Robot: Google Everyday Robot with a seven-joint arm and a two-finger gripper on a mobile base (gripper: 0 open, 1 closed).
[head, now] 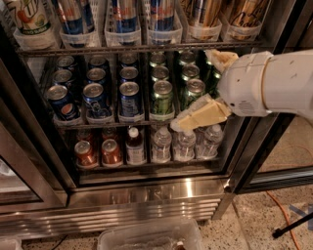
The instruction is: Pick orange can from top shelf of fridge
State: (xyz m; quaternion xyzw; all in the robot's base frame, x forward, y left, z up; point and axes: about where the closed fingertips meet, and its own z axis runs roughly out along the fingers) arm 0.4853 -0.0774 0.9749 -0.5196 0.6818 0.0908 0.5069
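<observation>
I note my gripper (194, 90) before the green cans (162, 95) on the fridge's (146, 194) middle rack, fingers parted and holding nothing, below the top shelf (98, 50), where the orange can (201, 13) stands in a clear tray.

9 blue cans (129, 96), several green cans (162, 97), 2 reddish cans (86, 154), 4 bottles (161, 144), 1 gripper (191, 90) at right
</observation>
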